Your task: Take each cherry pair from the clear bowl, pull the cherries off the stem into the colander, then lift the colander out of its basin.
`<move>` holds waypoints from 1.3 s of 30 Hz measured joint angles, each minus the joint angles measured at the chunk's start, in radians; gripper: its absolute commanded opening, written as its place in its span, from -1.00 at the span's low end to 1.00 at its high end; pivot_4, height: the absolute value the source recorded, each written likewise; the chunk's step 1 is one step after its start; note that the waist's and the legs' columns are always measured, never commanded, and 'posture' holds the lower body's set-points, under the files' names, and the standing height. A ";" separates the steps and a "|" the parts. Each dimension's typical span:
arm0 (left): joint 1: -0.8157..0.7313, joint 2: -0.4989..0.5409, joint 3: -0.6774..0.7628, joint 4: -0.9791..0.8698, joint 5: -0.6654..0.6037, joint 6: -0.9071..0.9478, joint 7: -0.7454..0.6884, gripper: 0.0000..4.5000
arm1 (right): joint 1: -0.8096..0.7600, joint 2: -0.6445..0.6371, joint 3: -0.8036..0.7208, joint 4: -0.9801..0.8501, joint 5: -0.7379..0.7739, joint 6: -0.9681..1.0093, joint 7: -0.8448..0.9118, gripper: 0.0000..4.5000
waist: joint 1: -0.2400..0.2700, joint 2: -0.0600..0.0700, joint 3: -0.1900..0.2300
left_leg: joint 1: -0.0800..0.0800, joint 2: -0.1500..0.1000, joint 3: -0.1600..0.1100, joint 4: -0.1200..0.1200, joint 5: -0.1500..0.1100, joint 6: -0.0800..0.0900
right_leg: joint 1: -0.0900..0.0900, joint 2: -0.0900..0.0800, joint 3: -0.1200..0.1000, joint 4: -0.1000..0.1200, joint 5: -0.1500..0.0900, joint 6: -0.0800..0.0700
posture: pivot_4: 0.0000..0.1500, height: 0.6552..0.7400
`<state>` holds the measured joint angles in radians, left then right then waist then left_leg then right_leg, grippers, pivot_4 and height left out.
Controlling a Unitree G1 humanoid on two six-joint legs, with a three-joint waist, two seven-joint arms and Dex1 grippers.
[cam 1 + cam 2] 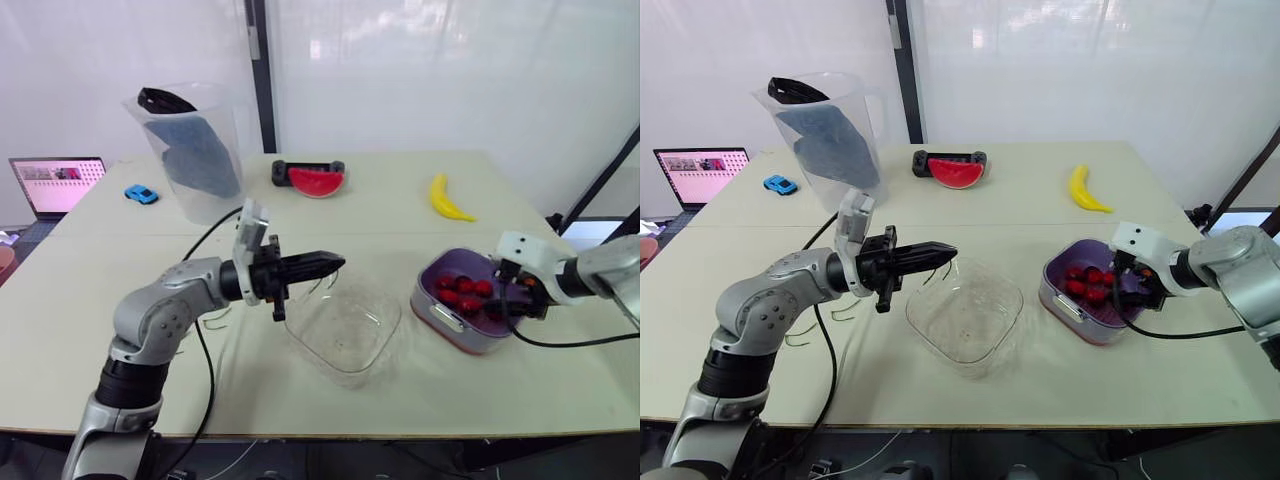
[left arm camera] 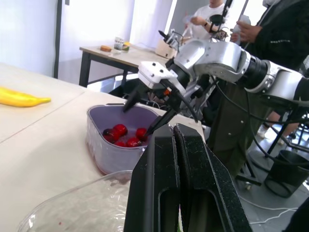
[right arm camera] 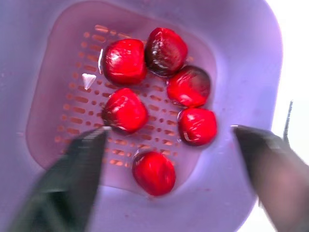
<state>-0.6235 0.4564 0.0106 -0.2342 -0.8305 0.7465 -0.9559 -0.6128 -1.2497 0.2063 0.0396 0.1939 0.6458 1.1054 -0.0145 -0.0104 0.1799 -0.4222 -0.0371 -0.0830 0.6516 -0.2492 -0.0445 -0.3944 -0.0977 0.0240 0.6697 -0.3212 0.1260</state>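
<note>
The clear bowl (image 1: 300, 342) sits at the table's middle front and looks empty. My left gripper (image 1: 336, 264) hovers over its far left rim, fingers (image 2: 166, 169) pressed shut; I cannot tell if anything thin is pinched between them. To the right stands the purple colander (image 1: 438, 268) in its reddish basin (image 1: 472, 346), holding several red cherries (image 3: 125, 111). My right gripper (image 3: 169, 129) hangs just above the colander's right side, open, with one finger on each side of the cherries. A few green stems (image 1: 215, 320) lie on the table by my left arm.
A clear pitcher (image 1: 190, 150) with blue cloth stands at the back left, near a blue toy car (image 1: 141, 194) and a laptop (image 1: 57, 183). A watermelon slice (image 1: 315, 181) and a banana (image 1: 447, 197) lie further back. People stand beyond the table's right side.
</note>
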 measured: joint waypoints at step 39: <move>0.610 0.251 0.359 0.130 0.096 -0.104 0.048 -1.00 | -0.157 0.223 -0.376 -0.159 0.613 0.217 0.179 0.99 | 0.007 0.000 0.000 | 0.001 0.002 -0.001 -0.002 -0.001 0.001 | 0.001 -0.002 -0.001 -0.002 0.000 0.000 | 1.00 1.00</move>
<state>-0.0140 0.7069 0.3693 -0.1043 -0.7346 0.6420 -0.9077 -0.7697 -1.0267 -0.1699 -0.1194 0.8073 0.8632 1.2848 -0.0074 -0.0101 0.1800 -0.4215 -0.0356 -0.0837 0.6494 -0.2497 -0.0438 -0.3934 -0.0996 0.0229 0.6679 -0.3211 0.1258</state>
